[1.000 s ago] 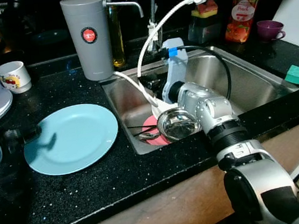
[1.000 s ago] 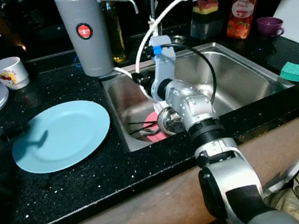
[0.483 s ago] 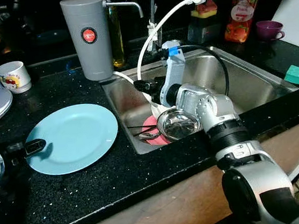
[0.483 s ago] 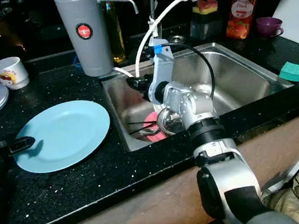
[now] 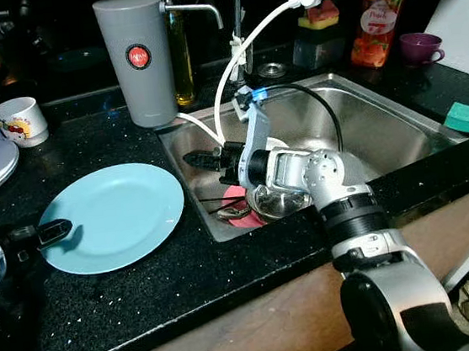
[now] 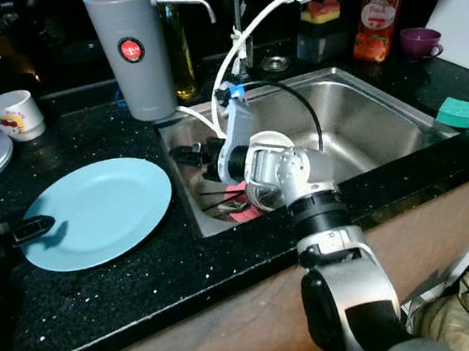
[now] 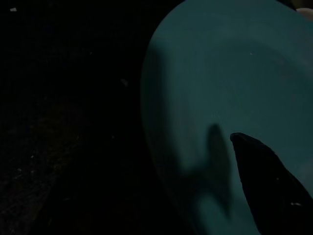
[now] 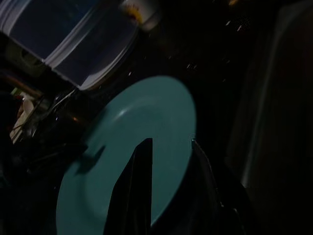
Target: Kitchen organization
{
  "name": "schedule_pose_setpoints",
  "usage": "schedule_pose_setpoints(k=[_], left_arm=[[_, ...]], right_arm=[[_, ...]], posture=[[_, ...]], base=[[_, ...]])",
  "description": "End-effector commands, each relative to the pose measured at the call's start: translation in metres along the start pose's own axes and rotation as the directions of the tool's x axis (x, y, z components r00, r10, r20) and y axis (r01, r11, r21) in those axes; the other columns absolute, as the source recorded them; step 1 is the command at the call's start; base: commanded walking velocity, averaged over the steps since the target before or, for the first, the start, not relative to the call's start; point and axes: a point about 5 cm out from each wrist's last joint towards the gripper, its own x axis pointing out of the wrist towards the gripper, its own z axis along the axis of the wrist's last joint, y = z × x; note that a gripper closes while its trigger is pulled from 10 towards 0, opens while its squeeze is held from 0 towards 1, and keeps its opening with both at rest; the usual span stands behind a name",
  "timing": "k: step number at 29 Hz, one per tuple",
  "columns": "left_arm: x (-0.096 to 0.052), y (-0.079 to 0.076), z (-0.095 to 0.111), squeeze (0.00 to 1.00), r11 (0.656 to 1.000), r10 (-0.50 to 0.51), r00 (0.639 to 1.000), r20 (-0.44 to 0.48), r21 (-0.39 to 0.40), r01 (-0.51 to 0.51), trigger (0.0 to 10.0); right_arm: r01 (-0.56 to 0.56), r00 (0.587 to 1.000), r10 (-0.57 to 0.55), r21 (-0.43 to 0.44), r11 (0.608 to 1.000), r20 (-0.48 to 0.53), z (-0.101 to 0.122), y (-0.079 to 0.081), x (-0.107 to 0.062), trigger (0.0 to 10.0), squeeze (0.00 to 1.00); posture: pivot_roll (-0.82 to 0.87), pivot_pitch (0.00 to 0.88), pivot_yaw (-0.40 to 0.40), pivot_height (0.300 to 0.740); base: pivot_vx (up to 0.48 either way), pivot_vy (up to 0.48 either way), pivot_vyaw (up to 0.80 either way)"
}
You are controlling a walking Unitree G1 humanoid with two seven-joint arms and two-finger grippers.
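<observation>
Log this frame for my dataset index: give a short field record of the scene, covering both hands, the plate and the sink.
surface: black speckled counter
plate: light blue plate flat on the counter, left of the sink
sink: steel sink holding a metal bowl and a pink item
left hand: left hand at the plate's left rim
right hand: right hand over the sink's left side, pointing toward the plate, open, holding nothing
behind sink: grey dispenser

Head cams are pretty sharp, lit from above: glare on the steel sink (image 5: 398,127), dark speckled surface (image 5: 146,296), background nearly black. Both wrist views are super dim, and the blue plate (image 7: 230,88) carries a soft shadow.
</observation>
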Motion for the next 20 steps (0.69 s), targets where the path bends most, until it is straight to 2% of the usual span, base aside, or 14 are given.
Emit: schedule_pose_setpoints(k=[1,7,9,16,17,18,19,20], left_arm=[[0.010,0.000,-0.019,0.00,0.999,-0.017,0.997,-0.079,-0.051,0.013,10.0],[0.017,-0.009,-0.026,0.00,0.998,-0.054,0.994,-0.095,-0.050,0.049,10.0],[0.023,-0.016,-0.028,0.00,0.996,-0.083,0.991,-0.102,-0.047,0.079,10.0],[0.030,-0.026,-0.030,0.00,0.992,-0.119,0.988,-0.103,-0.049,0.114,10.0],[0.031,-0.028,-0.032,0.00,0.991,-0.131,0.986,-0.105,-0.055,0.126,9.5],[0.032,-0.030,-0.034,0.00,0.989,-0.141,0.984,-0.110,-0.058,0.136,3.6],[0.033,-0.032,-0.036,0.00,0.988,-0.147,0.983,-0.114,-0.061,0.141,3.6],[0.033,-0.033,-0.037,0.00,0.987,-0.152,0.982,-0.116,-0.064,0.145,0.0]], right_arm=[[-0.018,1.000,0.018,0.017,1.000,-0.009,-0.002,0.004,0.000,10.0,0.00],[-0.039,0.999,0.040,0.029,0.999,-0.031,-0.007,0.009,0.001,10.0,0.00],[-0.039,0.998,0.039,0.006,0.999,-0.052,-0.012,0.011,0.002,10.0,0.00],[-0.023,0.997,0.020,-0.039,0.999,-0.069,-0.016,0.011,0.002,10.0,0.00],[-0.018,0.997,0.015,-0.046,0.999,-0.070,-0.016,0.011,0.002,10.0,0.00],[-0.014,0.997,0.010,-0.052,0.999,-0.071,-0.016,0.011,0.002,10.0,0.00],[-0.012,0.997,0.008,-0.053,0.999,-0.070,-0.016,0.011,0.002,10.0,0.00],[-0.010,0.998,0.007,-0.054,0.998,-0.070,-0.016,0.011,0.002,10.0,0.00]], posture=[[0.05,0.083,-0.029,0.740],[0.05,0.077,-0.030,0.740],[0.05,0.077,-0.029,0.740],[0.04,0.080,-0.030,0.740],[0.05,0.081,-0.032,0.740],[0.05,0.082,-0.033,0.740],[0.05,0.082,-0.033,0.740],[0.05,0.082,-0.033,0.740]], base=[[0.000,0.000,0.00],[0.000,0.000,0.00],[0.000,0.000,0.00],[0.000,0.000,0.00],[0.000,0.000,0.00],[0.000,0.000,0.00],[0.000,0.000,0.00],[0.000,0.000,0.00]])
